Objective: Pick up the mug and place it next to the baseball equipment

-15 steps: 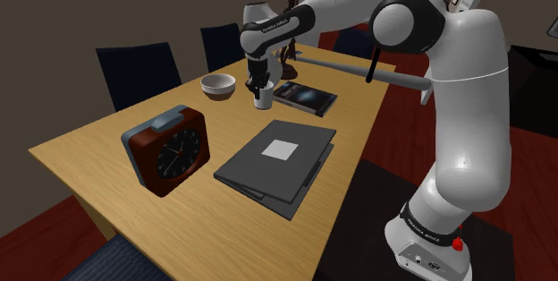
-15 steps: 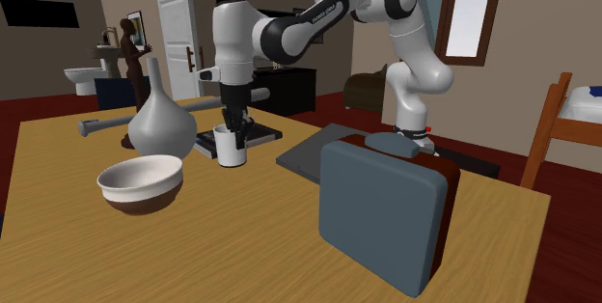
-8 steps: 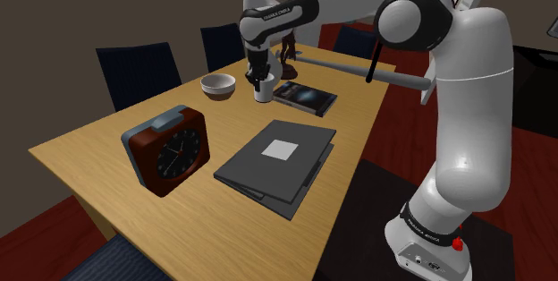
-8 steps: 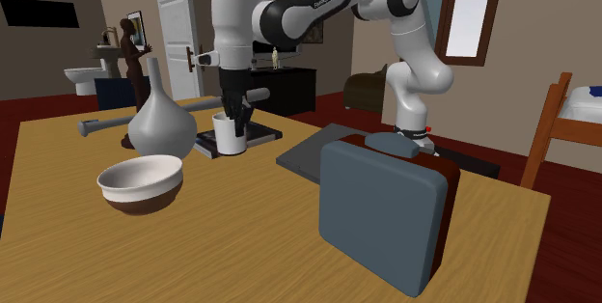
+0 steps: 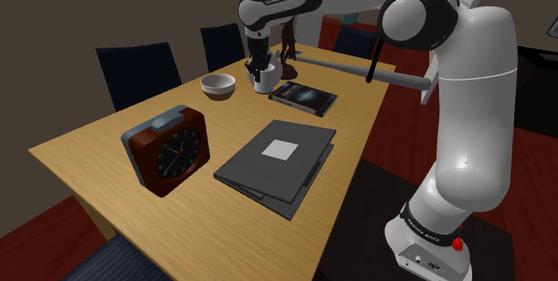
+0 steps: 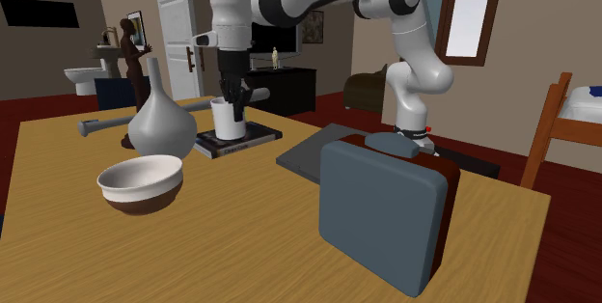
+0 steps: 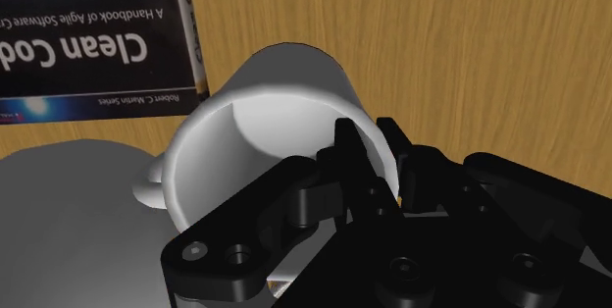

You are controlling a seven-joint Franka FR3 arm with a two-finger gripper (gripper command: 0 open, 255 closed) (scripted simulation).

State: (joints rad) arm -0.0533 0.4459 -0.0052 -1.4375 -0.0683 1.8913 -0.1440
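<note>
A white mug hangs a little above the wooden table, beside the near end of a dark book. My black gripper comes down from above and is shut on the mug's rim. In the wrist view the gripper clasps the mug by its wall, one finger inside and one outside. The grey baseball bat lies along the table's far end, behind the mug.
A white and brown bowl and a grey vase stand close to the mug. A red and blue clock and a grey folder sit nearer. Dark chairs line the shoulder view's left side.
The gripper has risen with the mug, lifting it off the table.
</note>
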